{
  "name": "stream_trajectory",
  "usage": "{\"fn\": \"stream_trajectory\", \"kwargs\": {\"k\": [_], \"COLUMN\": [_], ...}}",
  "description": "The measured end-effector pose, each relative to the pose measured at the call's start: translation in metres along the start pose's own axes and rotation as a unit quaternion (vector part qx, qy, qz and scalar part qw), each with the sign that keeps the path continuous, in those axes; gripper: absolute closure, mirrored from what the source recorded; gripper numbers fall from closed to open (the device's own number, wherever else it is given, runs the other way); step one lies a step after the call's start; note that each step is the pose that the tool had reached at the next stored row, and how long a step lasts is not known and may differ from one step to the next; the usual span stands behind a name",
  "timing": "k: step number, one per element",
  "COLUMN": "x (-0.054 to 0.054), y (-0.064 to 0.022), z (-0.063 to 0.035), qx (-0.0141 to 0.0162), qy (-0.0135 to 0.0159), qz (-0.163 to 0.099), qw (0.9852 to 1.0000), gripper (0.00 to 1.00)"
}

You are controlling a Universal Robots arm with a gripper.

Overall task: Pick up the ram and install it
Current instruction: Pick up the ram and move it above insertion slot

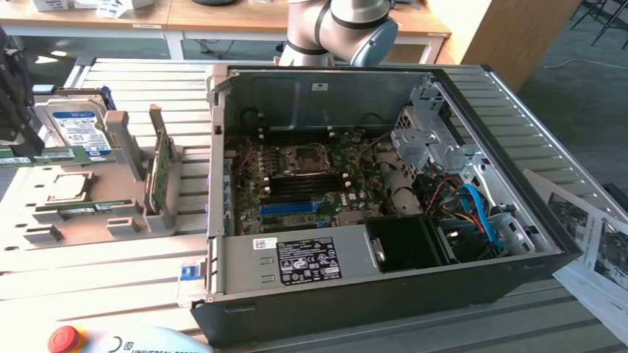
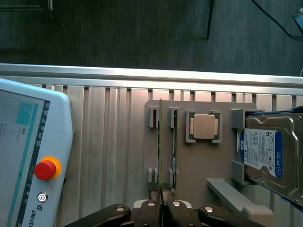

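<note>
My gripper (image 2: 161, 207) is shut on the ram (image 2: 161, 151), a thin green stick that I see edge-on in the wrist view, running out from between the fingers. In the exterior view the gripper (image 1: 22, 145) hangs at the far left, with the ram (image 1: 47, 156) lying level beneath it, above the grey fixture tray (image 1: 128, 224). A second, similar stick (image 2: 173, 142) rests in the tray's holders beside the held one. The open computer case (image 1: 393, 294) with its motherboard (image 1: 314, 176) lies to the exterior view's right of the tray.
The tray also carries a hard drive (image 1: 79, 125), a processor chip (image 1: 64, 190) and a broader green card standing on edge (image 1: 157, 176). A teach pendant with a red stop button (image 1: 65, 339) lies at the table's near edge. Papers (image 1: 598, 250) sit right of the case.
</note>
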State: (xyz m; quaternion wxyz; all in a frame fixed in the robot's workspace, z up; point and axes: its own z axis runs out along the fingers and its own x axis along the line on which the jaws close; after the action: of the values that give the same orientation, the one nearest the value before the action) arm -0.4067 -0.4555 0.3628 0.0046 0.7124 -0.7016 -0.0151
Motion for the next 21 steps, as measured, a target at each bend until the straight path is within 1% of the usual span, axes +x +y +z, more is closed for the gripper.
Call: {"fn": "stream_trajectory", "kwargs": {"k": [21], "x": [-0.001], "y": [0.0012], "z": [-0.0446], "qx": [0.0001], "qy": [0.0021], "qz": [0.002], "qw": [1.0000], "gripper": [0.88]}}
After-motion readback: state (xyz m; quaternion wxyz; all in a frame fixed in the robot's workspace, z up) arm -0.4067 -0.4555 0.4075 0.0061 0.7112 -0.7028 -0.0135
